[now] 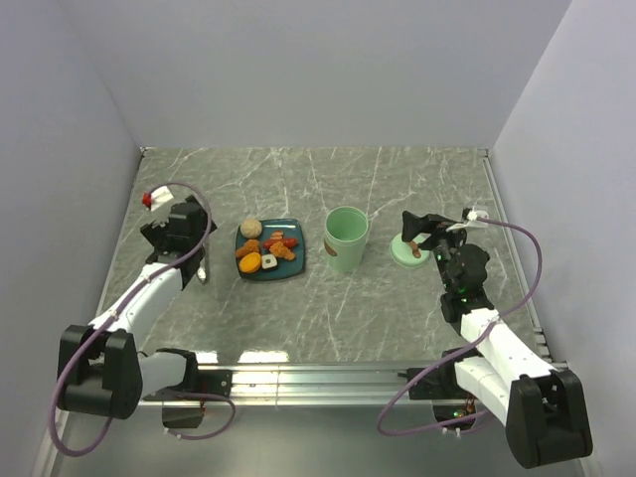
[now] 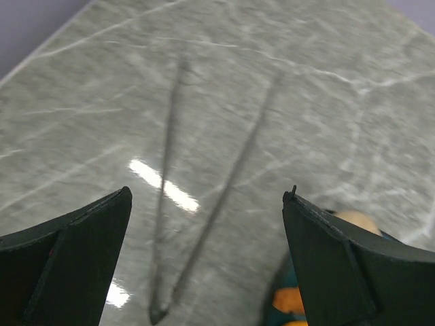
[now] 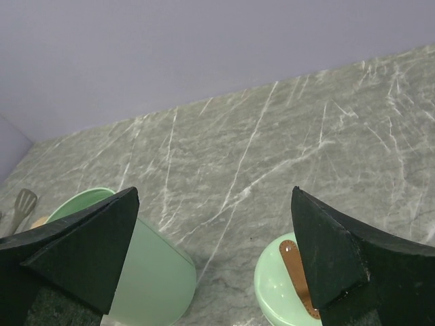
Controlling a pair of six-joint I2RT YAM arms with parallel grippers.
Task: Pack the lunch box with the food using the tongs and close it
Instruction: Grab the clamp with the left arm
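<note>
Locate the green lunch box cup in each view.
Top external: lunch box stands near the picture's centre.
Left wrist: not in it.
Right wrist: lunch box is at bottom left, partly hidden.
Shared landmark: the lid, just right of the cup in the top view, also lies right of it in the right wrist view.

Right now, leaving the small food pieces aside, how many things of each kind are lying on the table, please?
Lunch box: 1
Lid: 1
Plate: 1
Tongs: 1
Total: 4
</note>
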